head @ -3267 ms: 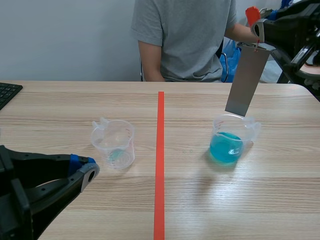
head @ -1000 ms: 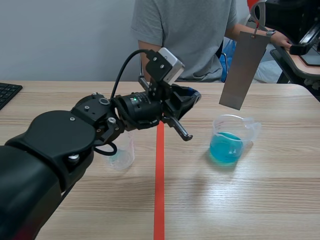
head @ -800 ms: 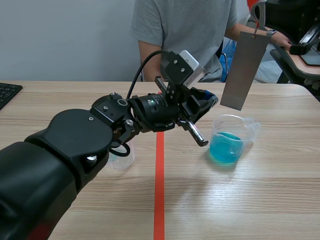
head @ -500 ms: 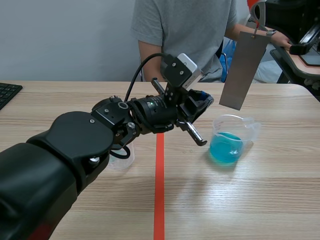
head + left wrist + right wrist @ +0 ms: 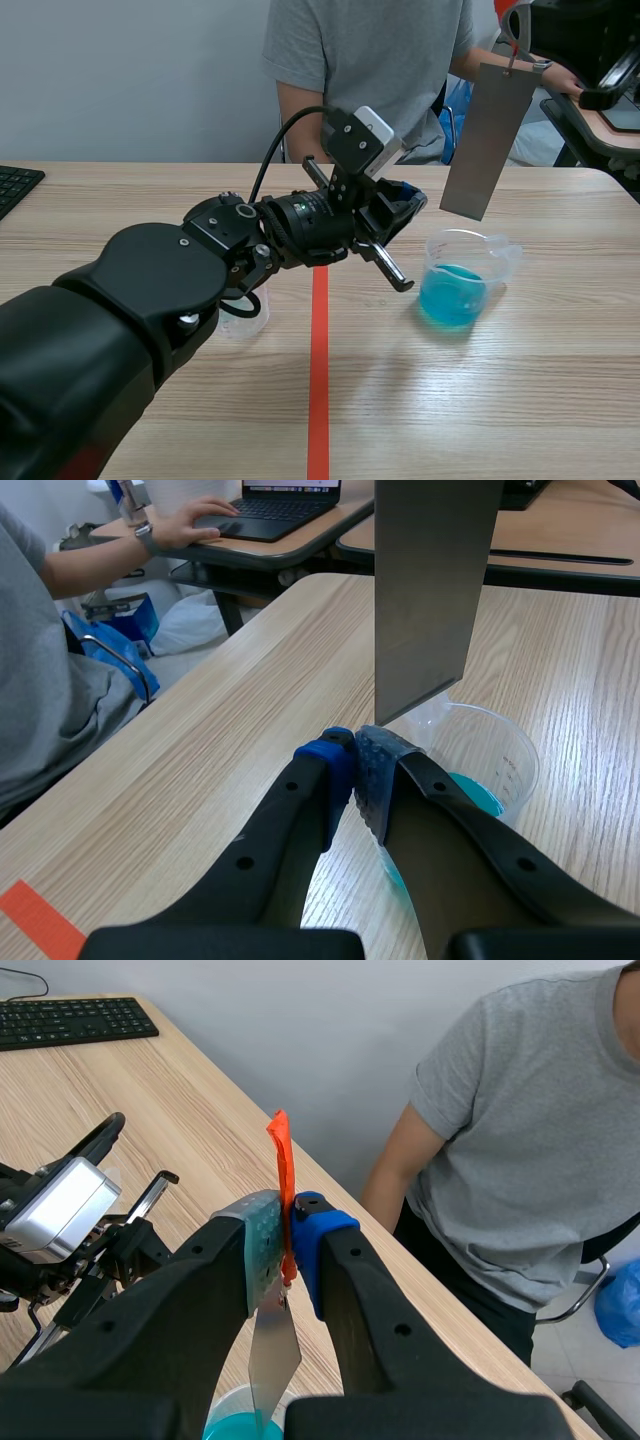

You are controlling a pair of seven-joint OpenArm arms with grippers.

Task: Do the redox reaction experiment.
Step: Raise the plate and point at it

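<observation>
A keyboard is lying at the far left edge of the table. The left arm is stretching in from the near left and across the tape line, with its forearm raised off the table and its wrist camera on top. It is hiding most of an empty beaker, which is standing at 8 o'clock from the left gripper. That gripper is clenched on nothing, its pads pressing together in the left wrist view. A person is sitting across the table, at 12 o'clock from it. The blue beaker is standing at 4 o'clock from the left gripper, near it but apart; in the left wrist view it is showing just ahead of and below the fingertips. The plate is hanging upright at 12 o'clock over the blue beaker, with its lower edge out of the liquid, at 2 o'clock from the left gripper. The right arm is coming in raised at the far right, with the right gripper pointing about level and pinching the orange tab from which the plate is dangling.
</observation>
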